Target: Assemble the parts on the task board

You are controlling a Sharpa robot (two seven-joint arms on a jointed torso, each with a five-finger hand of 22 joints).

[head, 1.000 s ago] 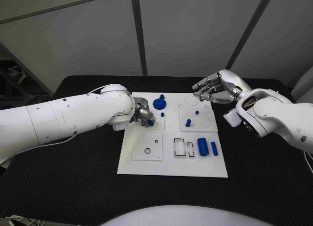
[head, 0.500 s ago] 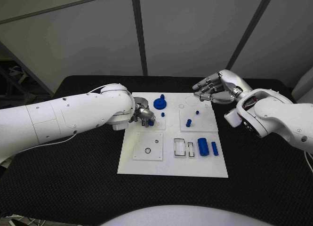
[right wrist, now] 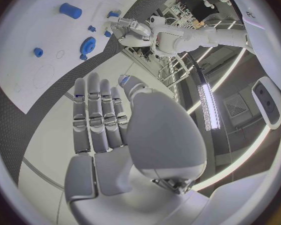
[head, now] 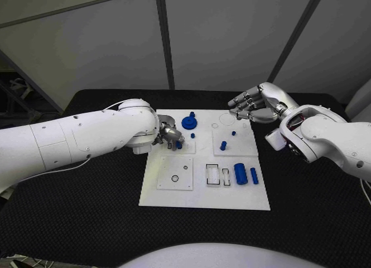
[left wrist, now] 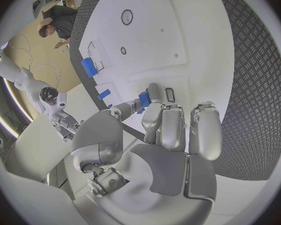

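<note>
The white task board [head: 203,192] lies in the middle of the table. My left hand [head: 169,135] is low over the board's left side and pinches a small blue part [head: 179,145] between thumb and finger; the left wrist view shows the same blue part [left wrist: 143,99] at the fingertips [left wrist: 155,91]. A blue gear [head: 189,123] stands at the board's far edge, and small blue pegs [head: 223,146] stand on the far right plate. Two blue cylinders [head: 241,174] lie at the near right. My right hand [head: 254,106] hovers at the board's far right corner, fingers apart and holding nothing.
A raised white plate with a ring and small holes [head: 176,173] sits at the board's near left, with rectangular slots [head: 212,174] beside it. Black matting [head: 88,206] surrounds the board. In the right wrist view the gear [right wrist: 87,44] and a cylinder [right wrist: 70,10] lie beyond the straight fingers [right wrist: 97,116].
</note>
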